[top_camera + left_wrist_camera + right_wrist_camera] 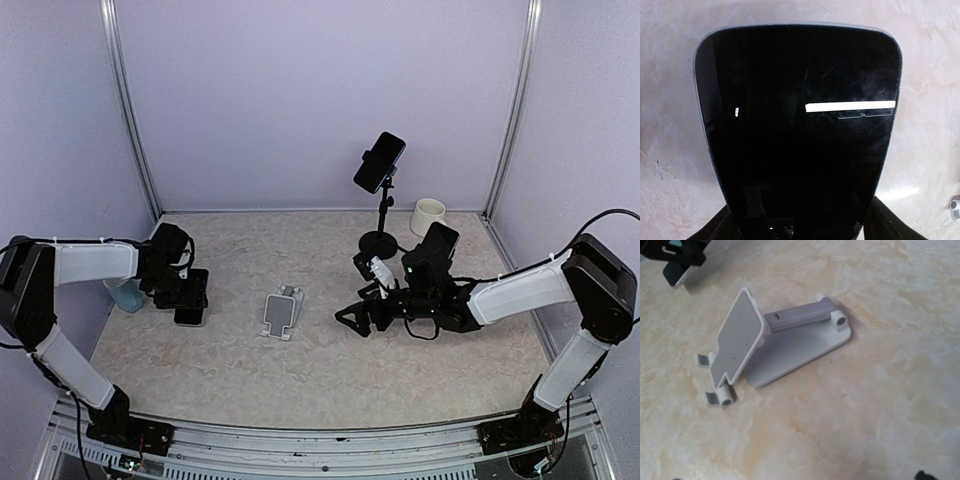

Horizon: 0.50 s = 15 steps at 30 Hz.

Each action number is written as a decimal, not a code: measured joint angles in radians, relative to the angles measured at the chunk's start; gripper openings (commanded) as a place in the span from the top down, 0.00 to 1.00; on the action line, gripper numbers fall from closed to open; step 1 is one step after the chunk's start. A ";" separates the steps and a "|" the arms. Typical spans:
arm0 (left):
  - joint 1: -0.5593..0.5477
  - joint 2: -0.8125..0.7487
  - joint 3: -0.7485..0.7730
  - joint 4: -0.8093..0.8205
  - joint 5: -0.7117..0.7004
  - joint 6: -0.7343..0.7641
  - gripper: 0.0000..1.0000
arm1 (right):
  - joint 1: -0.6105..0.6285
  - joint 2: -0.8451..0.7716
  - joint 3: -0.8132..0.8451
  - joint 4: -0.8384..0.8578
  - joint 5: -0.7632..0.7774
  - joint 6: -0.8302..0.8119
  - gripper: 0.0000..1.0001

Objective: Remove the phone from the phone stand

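The phone (pixel 800 125) is a black slab with a dark screen that fills the left wrist view. My left gripper (pixel 187 292) is shut on it at the table's left side, low over the surface; dark fingers (pixel 885 225) flank its near end. The phone stand (pixel 282 311) is white and grey, stands in the middle of the table and holds nothing. It also shows in the right wrist view (pixel 770 345), with its back plate tilted up. My right gripper (pixel 362 318) is open and empty, just right of the stand, jaws spread wide.
A second phone (pixel 379 162) is clamped on a black tripod (pixel 378 240) at the back. A white cup (pixel 428 215) stands at the back right. A pale blue object (pixel 125 293) sits by the left arm. Walls enclose the table.
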 measured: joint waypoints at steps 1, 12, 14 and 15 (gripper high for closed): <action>0.003 0.006 -0.002 -0.001 0.003 0.007 0.58 | 0.000 0.001 0.000 0.000 0.000 0.000 0.00; 0.020 0.065 -0.010 0.010 0.021 0.044 0.54 | 0.000 0.001 0.002 0.000 -0.004 0.000 0.00; 0.020 0.074 -0.010 0.010 0.022 0.047 0.52 | 0.000 0.001 0.002 0.000 -0.004 0.000 0.00; 0.020 0.078 -0.010 0.010 0.023 0.048 0.51 | 0.000 0.002 0.002 0.000 -0.005 0.000 0.00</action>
